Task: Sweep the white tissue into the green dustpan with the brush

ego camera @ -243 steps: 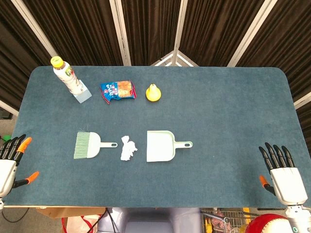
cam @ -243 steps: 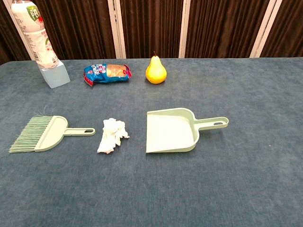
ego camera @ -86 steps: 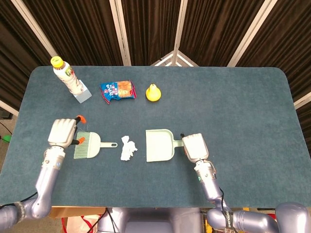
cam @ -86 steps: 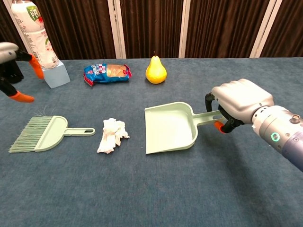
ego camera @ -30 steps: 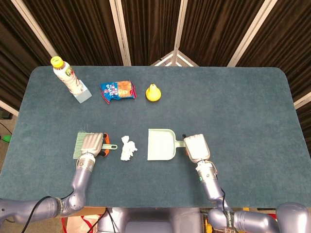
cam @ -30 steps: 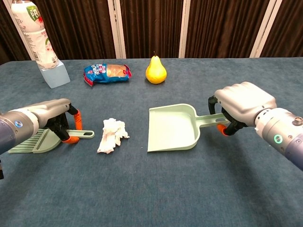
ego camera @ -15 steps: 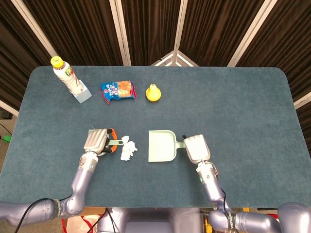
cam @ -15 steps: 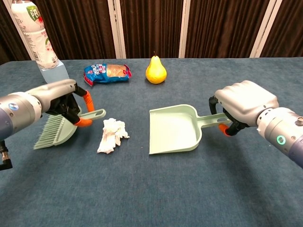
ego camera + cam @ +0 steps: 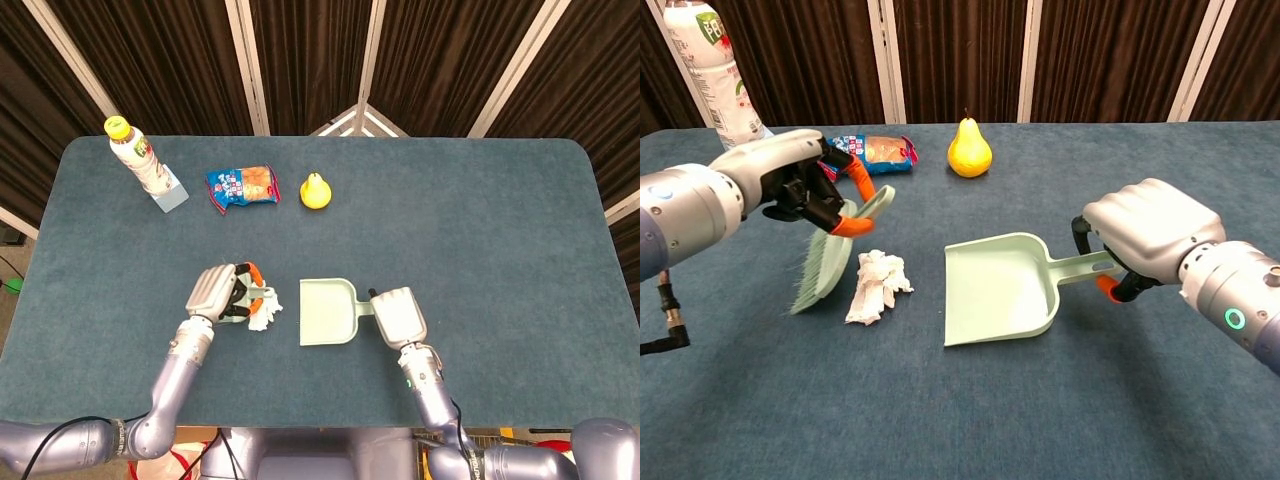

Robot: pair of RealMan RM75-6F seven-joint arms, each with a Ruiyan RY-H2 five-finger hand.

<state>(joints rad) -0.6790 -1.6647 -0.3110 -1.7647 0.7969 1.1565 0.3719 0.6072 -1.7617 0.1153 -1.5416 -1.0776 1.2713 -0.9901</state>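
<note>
A dark teal felt-like table (image 9: 480, 230) stands before dark brown curtains with pale vertical posts. Along its far left sit a bottle (image 9: 138, 160) on a pale blue block, a blue snack packet (image 9: 241, 185) and a yellow pear (image 9: 316, 191).

The left hand (image 9: 805, 190) grips the brush (image 9: 835, 255) by its handle, bristles pointing down beside the white tissue (image 9: 876, 285). Half a second ago the brush lay lower and further left; it now stands steeper, just beside the tissue. The tissue has not moved. To its right, the green dustpan (image 9: 1000, 288) has shifted slightly towards it, its handle clasped by the right hand (image 9: 1150, 240).

The head view hides the brush under the left hand; the chest view shows it plainly, but crops the bottle's cap.
</note>
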